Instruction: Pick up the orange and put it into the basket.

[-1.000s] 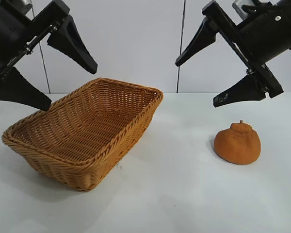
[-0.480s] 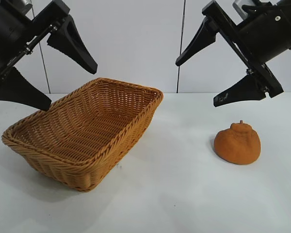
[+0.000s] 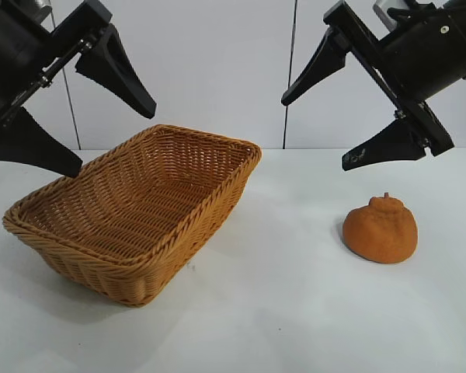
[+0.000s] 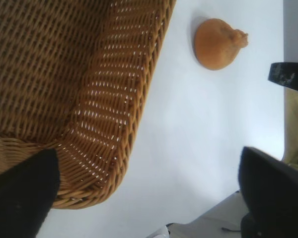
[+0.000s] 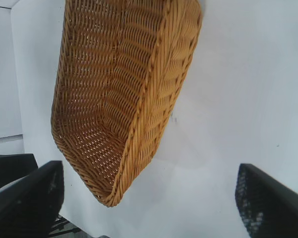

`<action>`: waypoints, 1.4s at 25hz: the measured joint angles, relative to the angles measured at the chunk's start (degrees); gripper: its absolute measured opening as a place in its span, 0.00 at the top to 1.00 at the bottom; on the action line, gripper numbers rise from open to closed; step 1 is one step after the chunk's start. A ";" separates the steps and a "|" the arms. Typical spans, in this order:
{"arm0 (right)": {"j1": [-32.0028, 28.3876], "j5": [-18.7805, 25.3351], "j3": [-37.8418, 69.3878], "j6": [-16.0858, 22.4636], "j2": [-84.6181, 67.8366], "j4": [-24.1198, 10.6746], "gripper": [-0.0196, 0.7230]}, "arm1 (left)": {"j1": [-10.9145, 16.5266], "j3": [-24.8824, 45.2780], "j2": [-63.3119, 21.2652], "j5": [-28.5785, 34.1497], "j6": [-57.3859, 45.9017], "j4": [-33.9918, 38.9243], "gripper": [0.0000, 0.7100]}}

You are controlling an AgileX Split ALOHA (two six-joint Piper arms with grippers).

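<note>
The orange (image 3: 380,229) is a dull, lumpy fruit with a knob on top; it lies on the white table at the right. It also shows in the left wrist view (image 4: 217,43). The wicker basket (image 3: 182,233) stands empty at the left and shows in the left wrist view (image 4: 134,99) and the right wrist view (image 5: 154,104). My right gripper (image 3: 314,130) hangs open above and behind the orange, apart from it. My left gripper (image 3: 115,140) hangs open above the basket's far left side. Both are empty.
The white table (image 3: 279,311) runs to a pale panelled wall behind. The table's edge and some cabling show in the left wrist view (image 4: 208,223).
</note>
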 joint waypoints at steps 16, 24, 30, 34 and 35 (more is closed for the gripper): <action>0.00 -0.27 0.00 0.00 0.00 -0.29 0.11 | 0.00 -0.40 -6.44 -0.89 -10.03 4.49 0.02; 0.00 -0.27 0.00 0.00 0.00 -0.36 0.11 | -2.23 -0.40 -9.64 6.44 -42.16 20.15 0.02; 0.00 -0.27 0.00 0.00 0.00 -0.36 0.11 | -9.50 -0.40 -9.52 5.21 -69.04 40.00 0.02; 0.00 -0.27 0.00 0.00 0.00 -0.36 0.11 | -10.48 -0.40 -7.36 4.44 -80.07 46.59 0.02; 0.00 -0.27 0.00 0.00 0.00 -0.36 0.11 | -10.48 -0.40 -6.32 3.98 -81.24 46.84 0.02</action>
